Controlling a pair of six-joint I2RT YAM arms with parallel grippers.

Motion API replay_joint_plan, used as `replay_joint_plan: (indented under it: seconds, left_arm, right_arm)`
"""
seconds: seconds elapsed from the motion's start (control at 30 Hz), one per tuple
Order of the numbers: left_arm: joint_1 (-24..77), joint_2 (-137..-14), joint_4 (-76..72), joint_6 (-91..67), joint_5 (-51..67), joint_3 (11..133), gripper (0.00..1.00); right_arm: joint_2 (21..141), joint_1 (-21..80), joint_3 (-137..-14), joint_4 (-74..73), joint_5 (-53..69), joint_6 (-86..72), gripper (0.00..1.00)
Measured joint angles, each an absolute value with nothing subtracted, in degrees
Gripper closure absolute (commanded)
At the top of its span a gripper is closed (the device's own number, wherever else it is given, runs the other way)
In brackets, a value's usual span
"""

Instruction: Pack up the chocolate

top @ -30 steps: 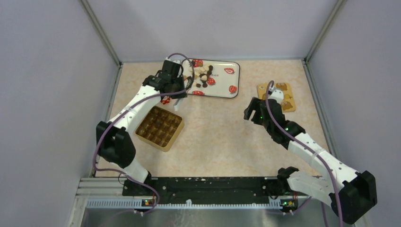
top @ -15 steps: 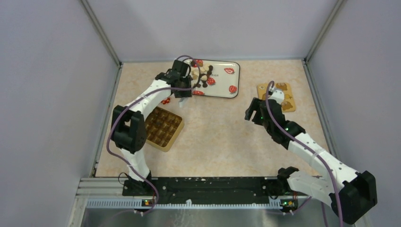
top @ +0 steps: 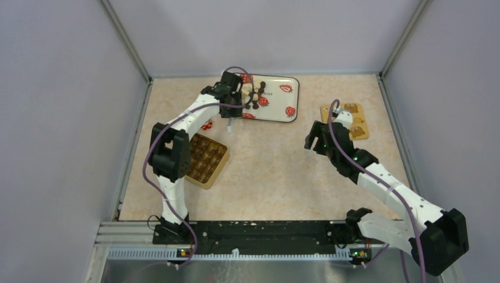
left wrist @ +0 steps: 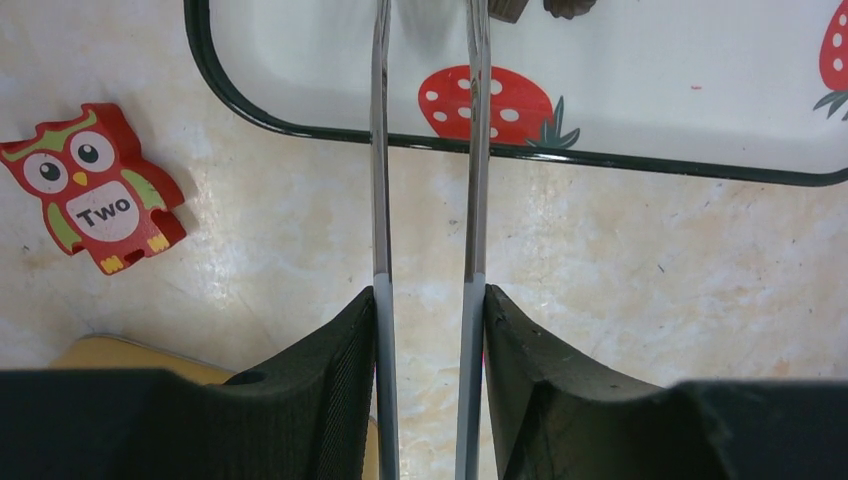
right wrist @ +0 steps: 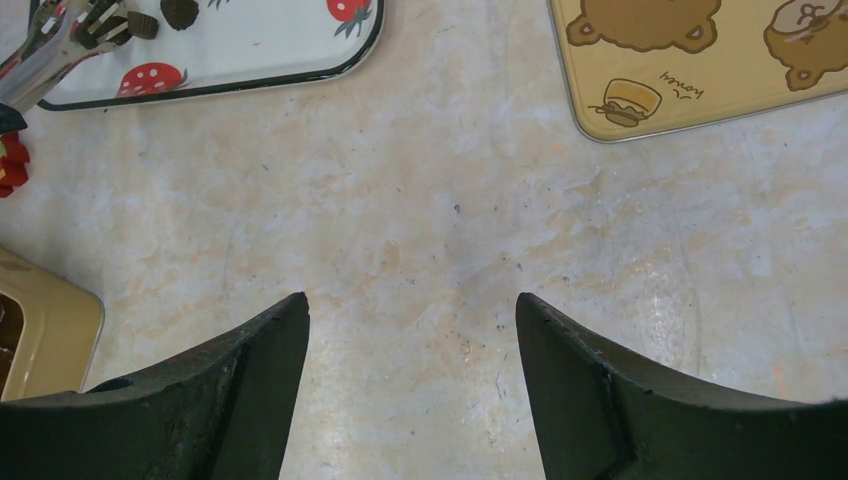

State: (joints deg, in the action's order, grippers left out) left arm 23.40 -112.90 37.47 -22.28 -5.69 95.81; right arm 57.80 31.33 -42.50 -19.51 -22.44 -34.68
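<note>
Tweezers (left wrist: pixel 478 200) now over tray (left wrist: pixel 650 90), near chocolate (right wrist: pixel 180 12)

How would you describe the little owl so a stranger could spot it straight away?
Find the white strawberry tray at the table's far side. Just off its near left corner, towards the gridded box, lies the owl. It is the only red figure, with "Two" on its white belly.
</note>
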Motion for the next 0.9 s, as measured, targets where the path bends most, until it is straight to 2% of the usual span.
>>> replay_joint_plan:
  seconds: [0.3,0.73,0.9]
  left_arm:
    - [23.40,-116.46,38.28,-21.89,-5.87,99.46,0.54]
    - [23.40,-117.62,38.48,-20.93,-5.34,99.77,0.83]
    - [23.40,-117.05,39.57,-20.80,-4.69,99.74,0.86]
  right_arm:
    - [58.17,31.33,-42.50,-19.40,-22.63,-34.48,0.26]
    - [58.78,31.33,-42.54,-19.31,-22.61,-34.50,0.26]
    - [58.78,31.33,-42.54,-19.29,-22.61,-34.50,0.26]
